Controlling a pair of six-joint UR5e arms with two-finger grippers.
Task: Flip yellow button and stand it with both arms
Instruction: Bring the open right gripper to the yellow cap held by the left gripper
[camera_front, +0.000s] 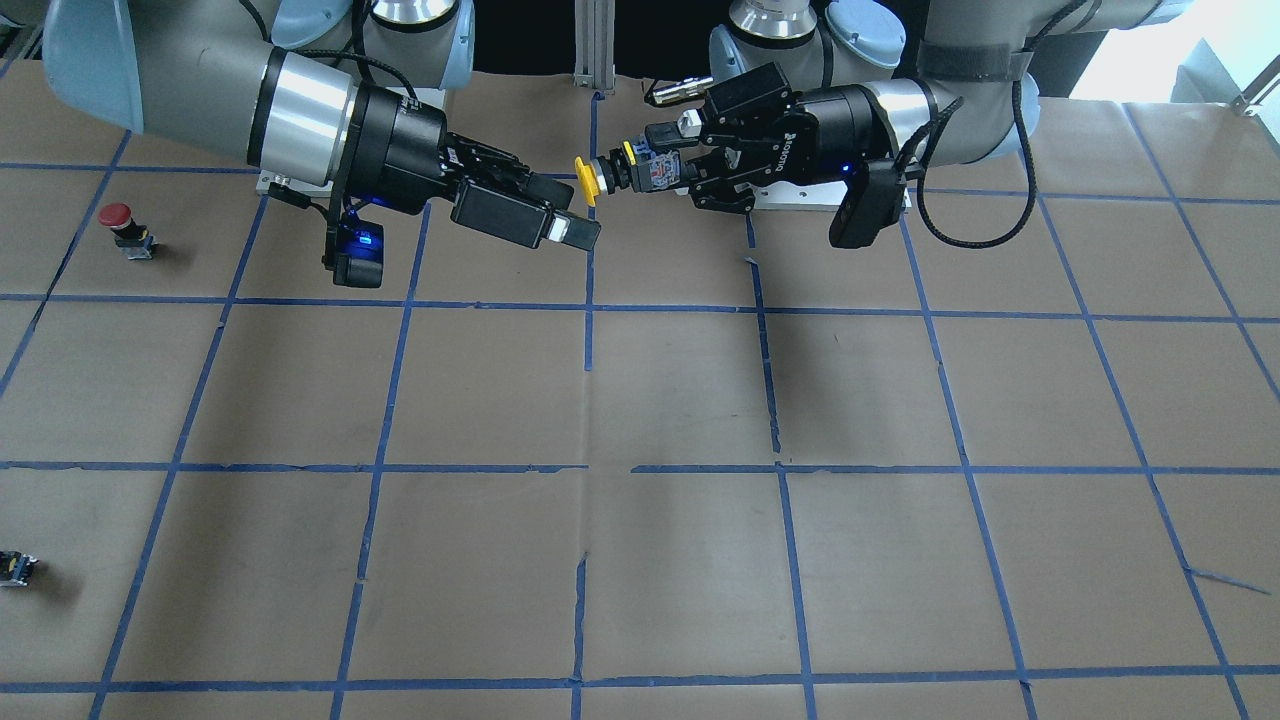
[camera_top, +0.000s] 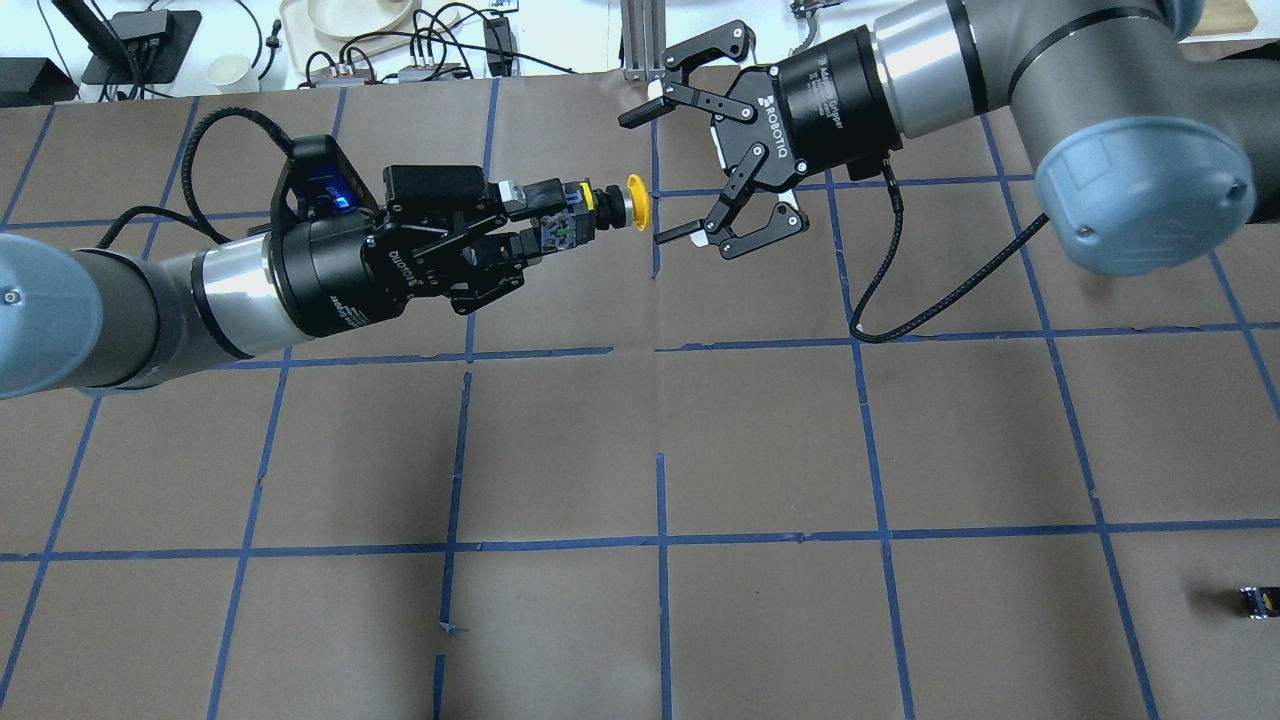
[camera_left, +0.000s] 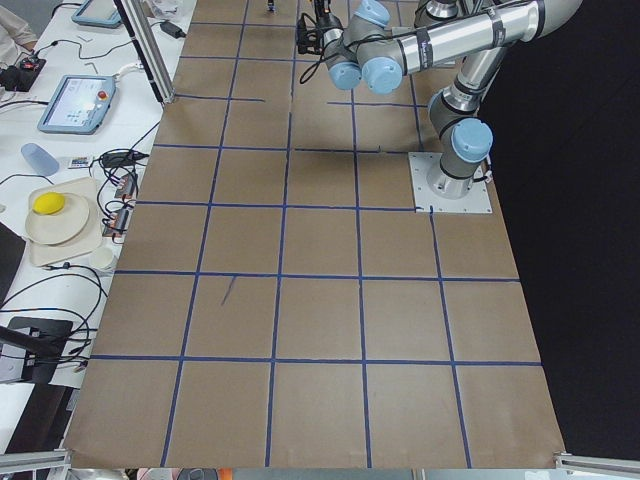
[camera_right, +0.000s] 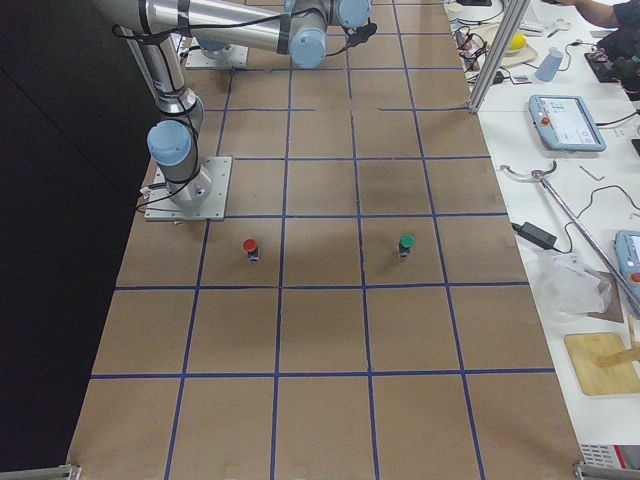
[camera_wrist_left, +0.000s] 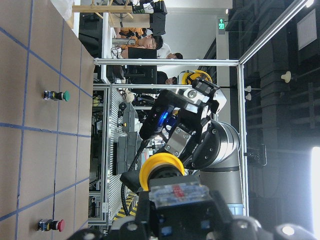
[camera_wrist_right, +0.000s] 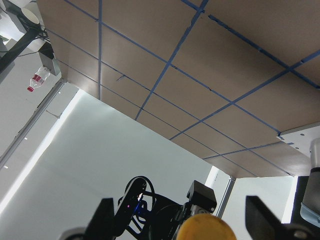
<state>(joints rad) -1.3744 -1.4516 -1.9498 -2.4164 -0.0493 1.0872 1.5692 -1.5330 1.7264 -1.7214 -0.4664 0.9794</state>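
Note:
The yellow button (camera_top: 625, 203) is held in the air, lying level, by its black and grey body in my shut left gripper (camera_top: 550, 215). Its yellow cap points at my right gripper (camera_top: 662, 172), which is open and empty, its fingers spread on either side just past the cap without touching it. In the front view the left gripper (camera_front: 665, 160) holds the button (camera_front: 590, 180) close to the right gripper (camera_front: 565, 208). The left wrist view shows the cap (camera_wrist_left: 161, 168) with the right gripper behind it. The right wrist view shows the cap (camera_wrist_right: 205, 227) between its fingers (camera_wrist_right: 262, 216).
A red-capped button (camera_front: 118, 217) stands on the brown gridded table (camera_front: 680, 400) on the robot's right side. A green-capped button (camera_right: 405, 243) stands beyond the red one (camera_right: 250, 246). Cables and devices line the far edge.

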